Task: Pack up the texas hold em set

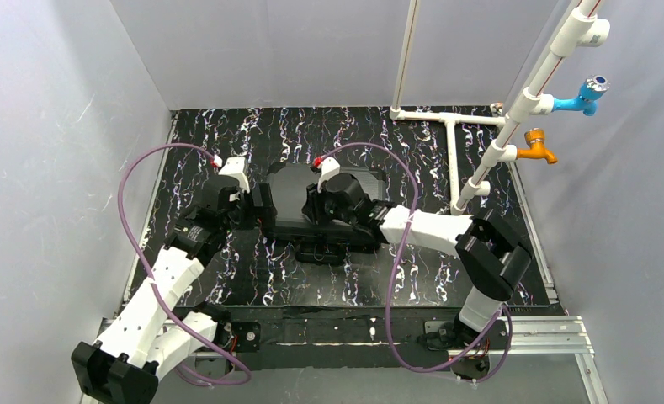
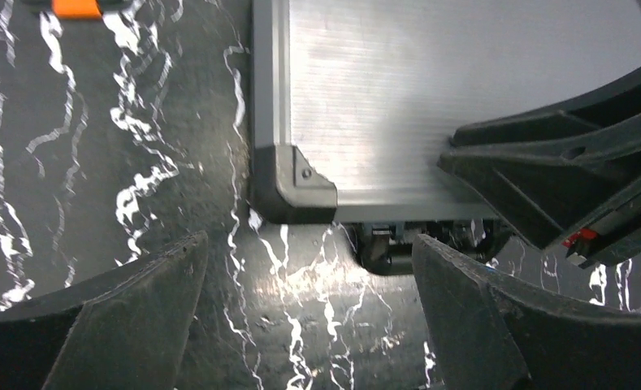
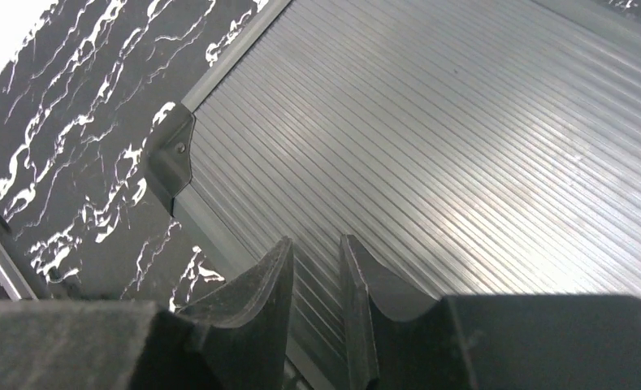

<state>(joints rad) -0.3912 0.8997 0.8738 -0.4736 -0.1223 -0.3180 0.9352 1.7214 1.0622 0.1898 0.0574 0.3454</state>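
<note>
Case (image 3: 463, 146), rectangular, ribbed silver lid: is seen closed on marbled table (image 1: 227, 143) | left gripper (image 2: 309, 268): spread wide, empty, at corner | right gripper (image 3: 315, 244): nearly closed, empty, above lid | risk: case may be shoved by off-centre pressing.

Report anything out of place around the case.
The case lies shut, yet an orange piece shows outside it, cut off at the left wrist view's top edge. Possibly a disc left unpacked; too little shows to tell.
</note>
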